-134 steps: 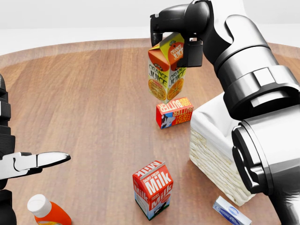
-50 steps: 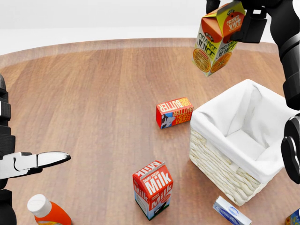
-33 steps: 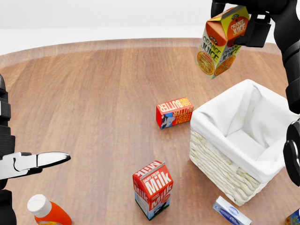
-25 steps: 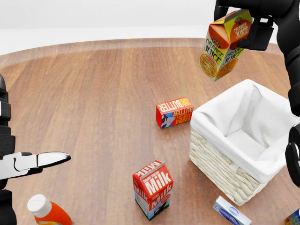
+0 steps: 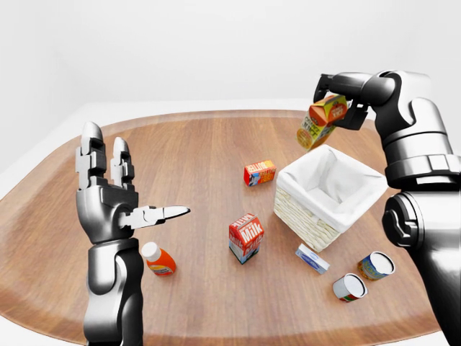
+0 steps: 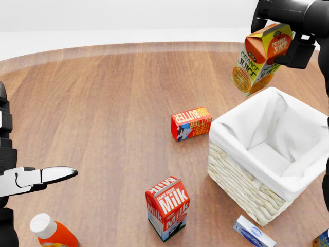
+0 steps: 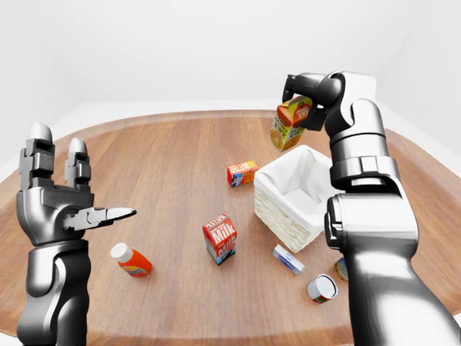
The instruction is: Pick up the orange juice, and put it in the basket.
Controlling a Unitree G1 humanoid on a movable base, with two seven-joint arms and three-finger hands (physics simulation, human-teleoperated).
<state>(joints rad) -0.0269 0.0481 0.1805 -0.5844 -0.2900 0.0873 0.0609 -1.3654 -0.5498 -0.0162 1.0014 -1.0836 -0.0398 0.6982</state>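
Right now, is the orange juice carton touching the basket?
Apart. In the head view the orange juice, gripped in the right hand, hangs tilted with its lowest corner above the basket rim, wood showing between them.

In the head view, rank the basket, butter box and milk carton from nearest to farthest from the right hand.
1. Basket, just below the right hand, at right.
2. Butter box, centre, left of the basket.
3. Milk carton, bottom centre.

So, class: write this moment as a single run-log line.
phase: carry | right hand: shut on orange juice, tilted, held above basket rim | left hand: open, raised, idle | juice not yet in basket
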